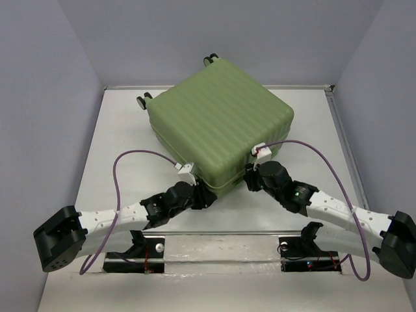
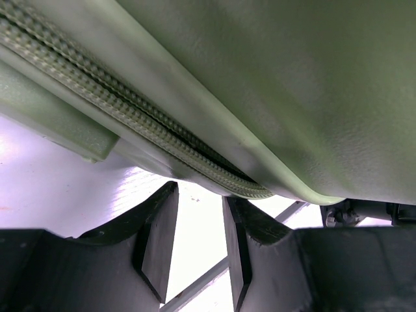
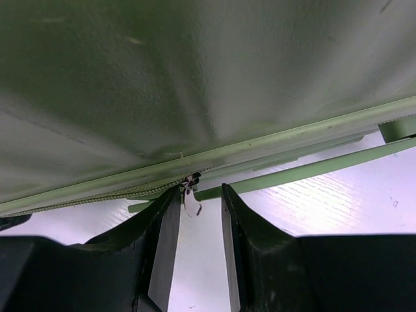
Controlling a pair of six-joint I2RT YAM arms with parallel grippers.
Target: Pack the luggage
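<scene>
The luggage (image 1: 218,123), a light-green ribbed suitcase, lies flat and closed on the white table, turned with one corner toward me. My left gripper (image 1: 207,195) is at that near corner; in the left wrist view its fingers (image 2: 200,195) stand open and empty just below the zipper track (image 2: 130,110). My right gripper (image 1: 250,177) is at the luggage's near right side. In the right wrist view its fingers (image 3: 199,190) are open, and the small metal zipper pull (image 3: 192,201) hangs between them, close to the left finger. The lining is hidden.
Black wheels (image 1: 144,101) point toward the far left of the table. Grey walls enclose the table (image 1: 123,130) on three sides. Purple cables (image 1: 117,169) loop over both arms. A metal rail (image 1: 221,233) runs along the near edge.
</scene>
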